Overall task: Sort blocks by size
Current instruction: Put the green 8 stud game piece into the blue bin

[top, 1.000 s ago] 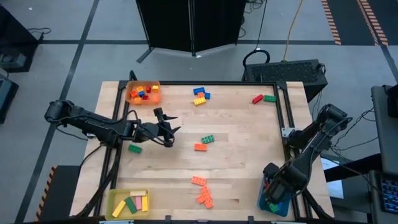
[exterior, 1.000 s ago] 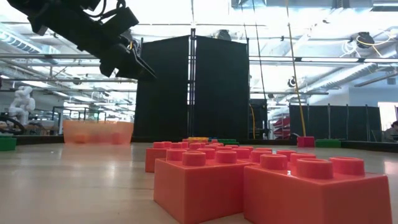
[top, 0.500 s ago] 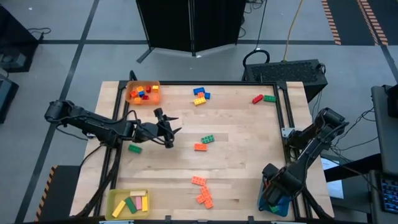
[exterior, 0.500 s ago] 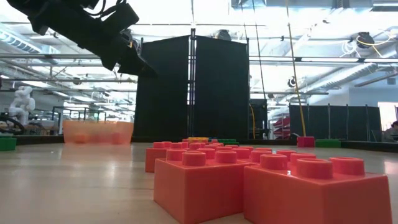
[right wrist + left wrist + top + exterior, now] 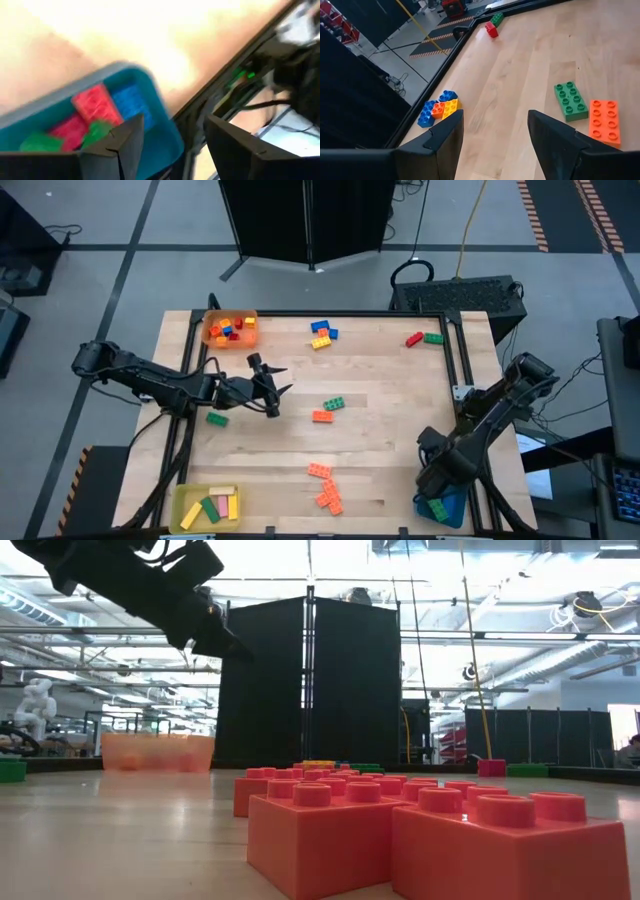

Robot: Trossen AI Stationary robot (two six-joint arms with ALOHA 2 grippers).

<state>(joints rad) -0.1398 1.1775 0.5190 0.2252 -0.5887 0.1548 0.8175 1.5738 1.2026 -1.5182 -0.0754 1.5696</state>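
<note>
The left gripper hangs above the left half of the tabletop, its fingers parted with nothing between them. Its wrist view shows what lies ahead of it: a green block touching an orange block just past the fingertips, a blue, orange and yellow cluster by the far rail, and a red and green pair toward the far right corner. From above, the same green and orange pair sits near the table's middle, and a lone green block lies just beside the left arm, on the near side.

The right gripper is over the near right corner, above a blue tray. Its fingers stand apart and empty; the wrist view alone shows red, blue and green blocks inside the tray, heavily blurred. From above the arm hides most of that tray.

The overhead view also shows an orange tray of small blocks at the far left corner, a yellow tray with long blocks at the near left corner, and loose orange blocks near the front edge. The low view fills with those orange blocks, which block much of the table behind.
</note>
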